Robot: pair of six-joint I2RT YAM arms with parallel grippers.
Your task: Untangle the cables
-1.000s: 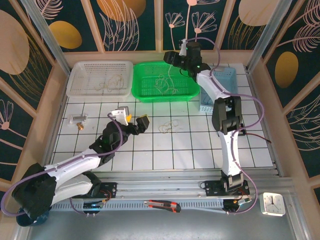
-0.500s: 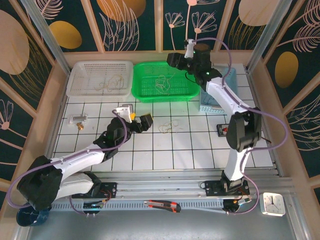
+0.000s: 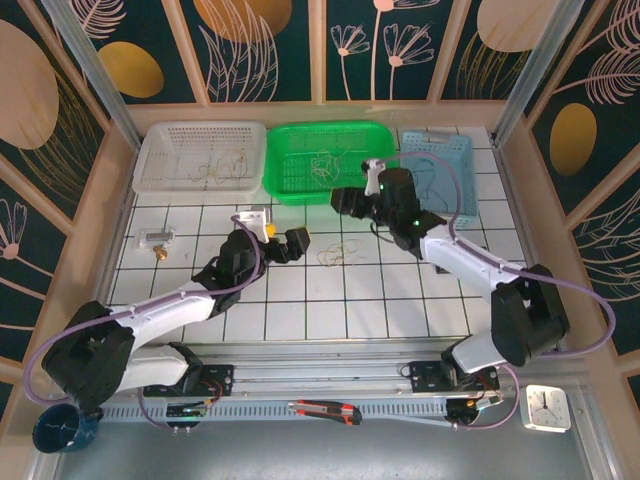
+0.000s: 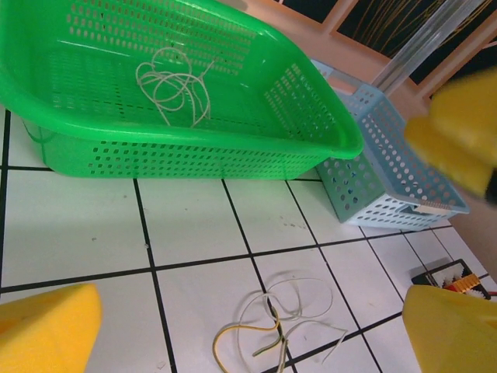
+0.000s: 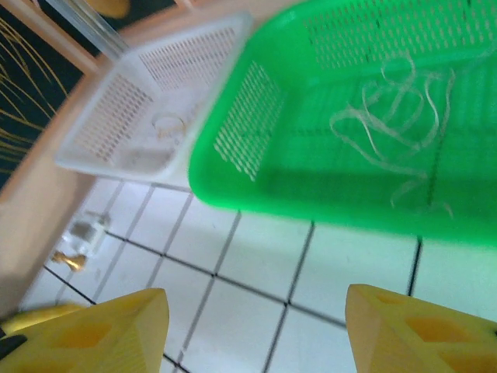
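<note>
Right pincer (image 3: 350,200) is the big mover here: a second ago it was up over the back of the green basket (image 3: 275,160), and now it has swung forward, still high over the tiled surface (image 3: 400,300), just in front of the basket's near rim. The left pincer (image 3: 281,238) has crept a bit toward the middle too. Both are released, yellow pads spread wide with nothing between them.

The cables (image 3: 340,255) haven't budged. They're the same little squiggle lying flat on the tiles between the two pincers, closer to the left one. From the left wrist we get a decent look at them (image 4: 276,322): a yellowish strand curls on the near left, and thin white loops fan out to the right. A white cord (image 4: 175,81) already sits in the green basket.

We reckon this stuff weighs next to nothing and is totally floppy, so lifting one strand will probably drag the whole clump along. It's also thin and lies flat on a smooth tile, so the pads could easily slide over it or close on air.

Our pick for a hold would be a loop or free end that sticks out from the tangle, not the knotted middle. One pincer could take the yellowish curl and the other a white loop, then ease them apart gently.
</note>
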